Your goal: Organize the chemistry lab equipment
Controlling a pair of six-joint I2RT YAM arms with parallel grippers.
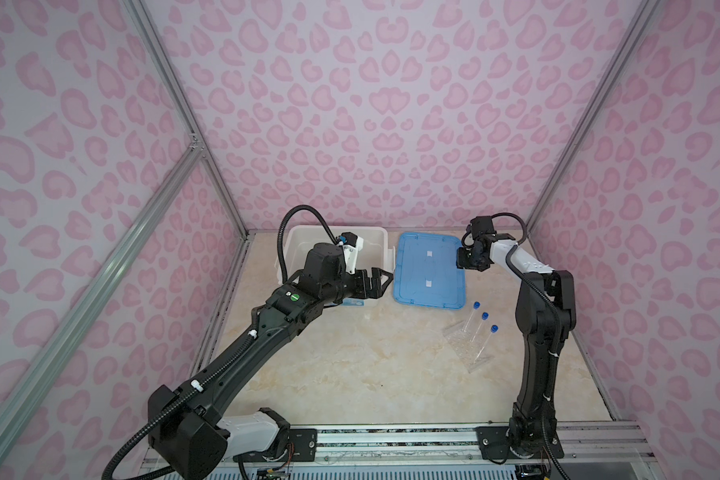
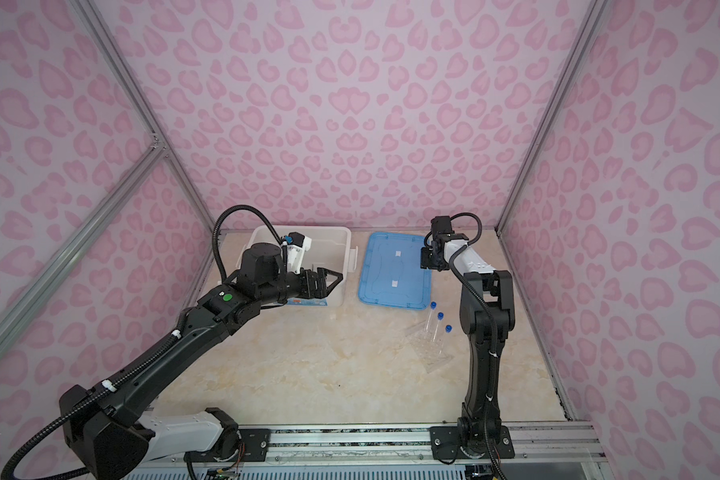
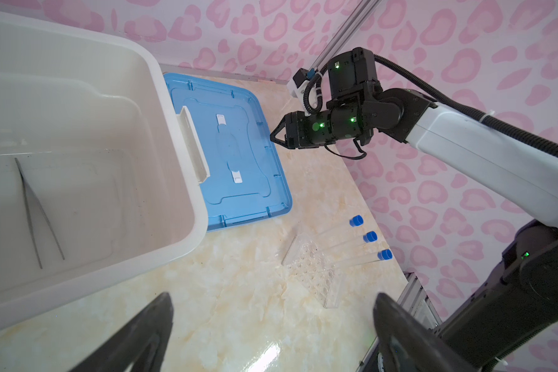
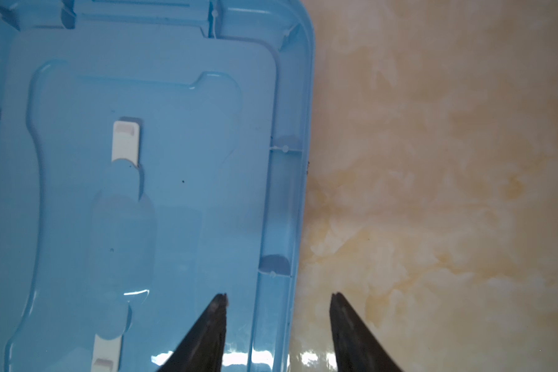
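jaws wide on left gripper (image 3: 271,296); right gripper (image 4: 277,294) half-spread astride lid (image 4: 174,193) rim. tweezers (image 3: 29,219) in bin (image 3: 174,193); tubes (image 3: 370,236), rack (image 3: 313,273) loose ahead of left jaws.

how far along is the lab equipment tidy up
Done: the tweezers lie in the white bin. In hand: nothing held; the right pincer straddles the edge of the blue lid, jaws apart; the left pincer hangs open near the bin. Left: three test tubes and the tube rack, out on the table.
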